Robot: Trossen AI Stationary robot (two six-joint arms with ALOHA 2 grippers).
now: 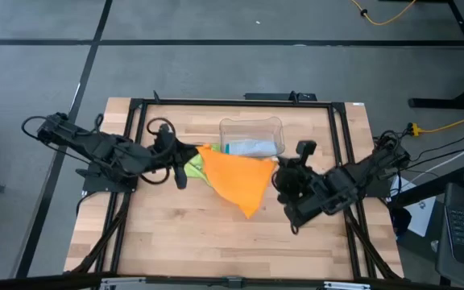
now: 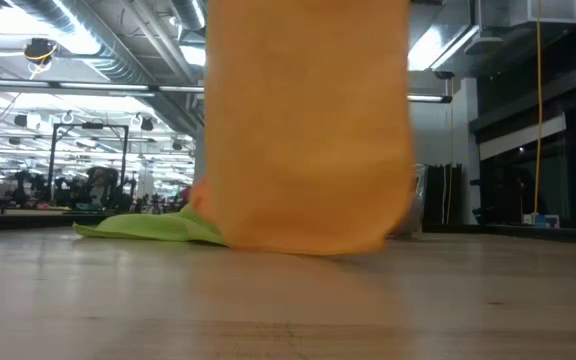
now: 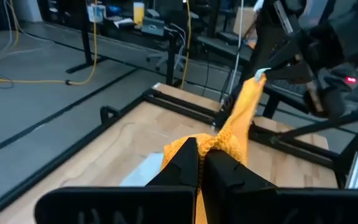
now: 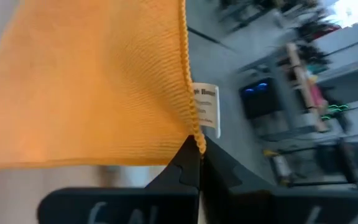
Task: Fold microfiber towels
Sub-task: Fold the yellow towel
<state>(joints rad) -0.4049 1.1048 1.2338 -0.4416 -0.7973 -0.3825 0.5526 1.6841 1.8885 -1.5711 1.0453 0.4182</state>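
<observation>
orange square microfiber towel [image 1: 236, 181] hangs stretched at frame centre, pinched by closed left gripper [image 1: 193, 153] and closed right gripper [image 1: 278, 167].

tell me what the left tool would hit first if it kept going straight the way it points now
Most likely the right tool. The left tool, shut on one corner of the orange towel, points along the stretched cloth toward the right arm holding the far corner. Depth is hard to judge, so it might pass beside it.
</observation>
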